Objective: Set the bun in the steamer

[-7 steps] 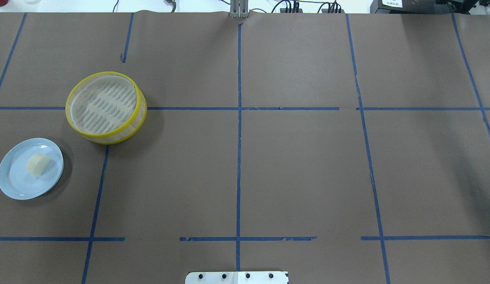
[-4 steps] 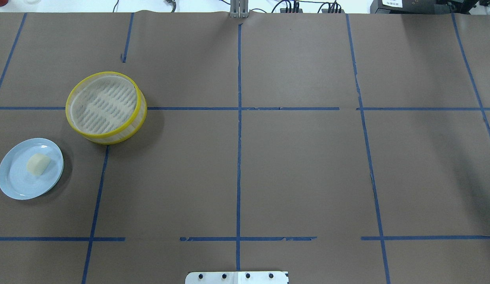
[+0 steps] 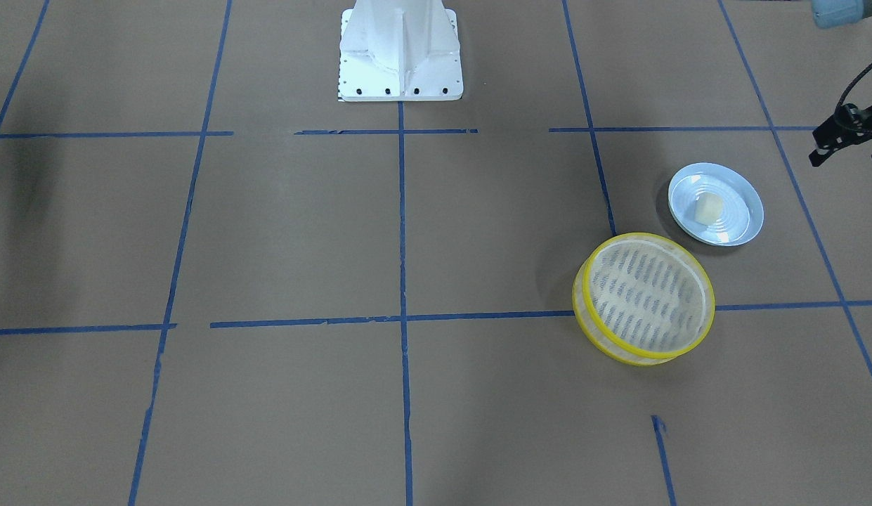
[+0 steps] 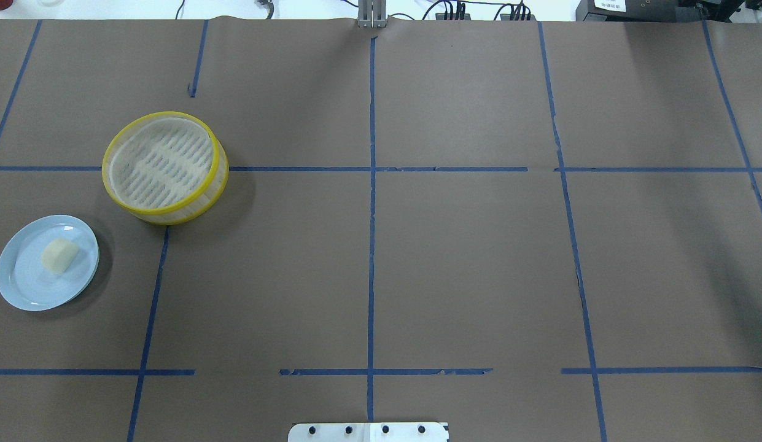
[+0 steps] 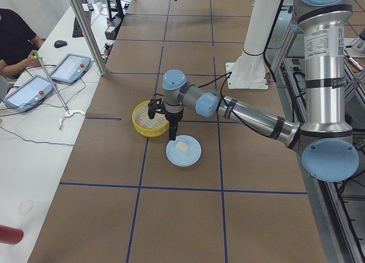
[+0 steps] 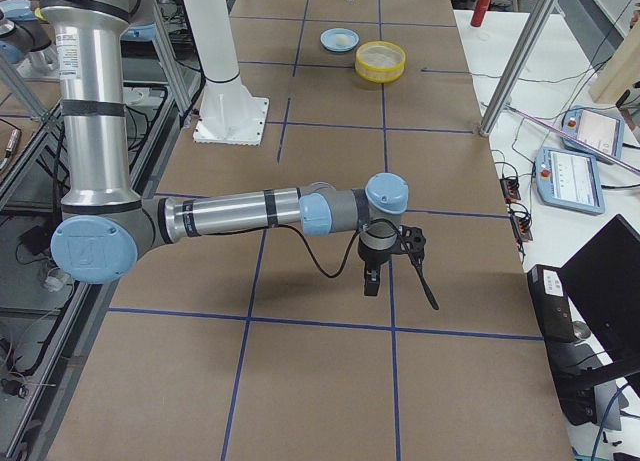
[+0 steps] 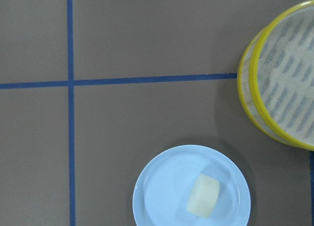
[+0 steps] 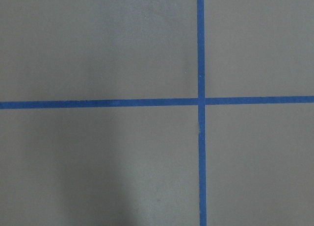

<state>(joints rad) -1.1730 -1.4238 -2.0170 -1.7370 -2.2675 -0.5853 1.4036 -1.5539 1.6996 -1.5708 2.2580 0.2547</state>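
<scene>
The cream-white bun (image 4: 59, 255) lies on a pale blue plate (image 4: 24, 282) at the table's left side. It also shows in the left wrist view (image 7: 203, 202) and the front view (image 3: 707, 208). The steamer (image 4: 163, 161), yellow-rimmed and empty, stands just beyond the plate and apart from it. My left gripper (image 5: 172, 132) hangs above the table by the plate, fingers pointing down. Only a black part of it shows at the front view's right edge, but it is open. My right gripper (image 6: 372, 276) hangs over bare table far to the right. I cannot tell its state.
The robot's white base (image 3: 400, 49) stands at the table's near middle edge. Blue tape lines cross the brown table cover. Metal poles (image 5: 85, 29), tablets (image 5: 68, 68) and a seated person are beyond the table's far edge.
</scene>
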